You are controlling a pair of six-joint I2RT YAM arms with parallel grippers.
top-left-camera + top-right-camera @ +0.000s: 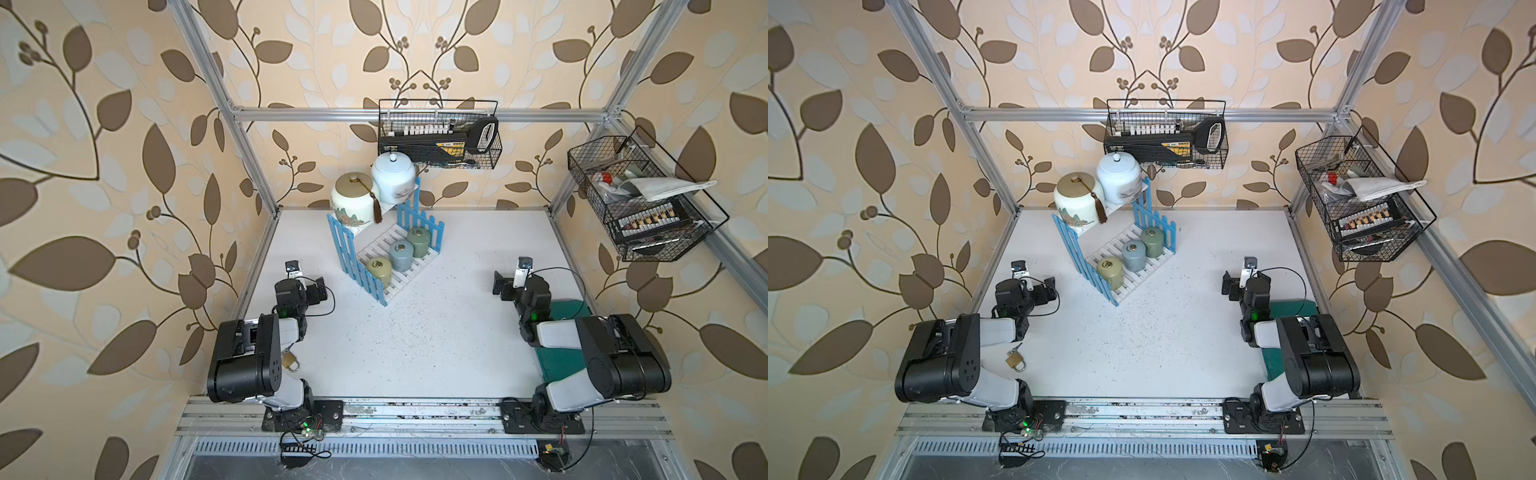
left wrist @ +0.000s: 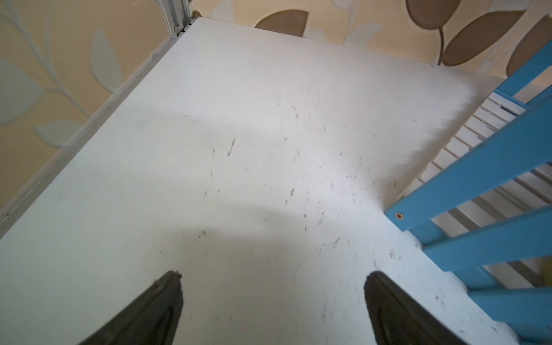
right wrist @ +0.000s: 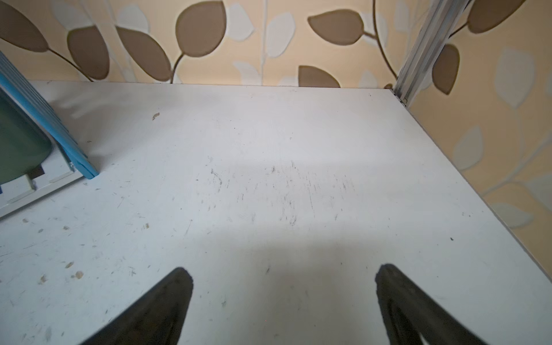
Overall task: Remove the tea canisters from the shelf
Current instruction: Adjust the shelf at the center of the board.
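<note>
The shelf (image 1: 353, 257) stands at the back left of the white table, with blue picket sides and white slats. On its upper tier sit a cream tea canister (image 1: 353, 203) with a gold lid and brown tassel and a pale-blue one (image 1: 392, 174). The lower tier holds a yellow-green (image 1: 379, 272), a grey-blue (image 1: 401, 255) and a sage green canister (image 1: 420, 241). My left gripper (image 1: 320, 291) hangs open just left of the shelf's near end, holding nothing (image 2: 273, 274). Well right of the shelf, my right gripper (image 1: 500, 286) is open and empty (image 3: 283, 268). The right wrist view catches the sage canister (image 3: 18, 149).
A brass padlock (image 1: 291, 362) lies under the left arm. A green mat (image 1: 561, 357) lies beneath the right arm. Black wire baskets hang on the back rail (image 1: 440, 137) and on the right rail (image 1: 640, 199), both holding tools.
</note>
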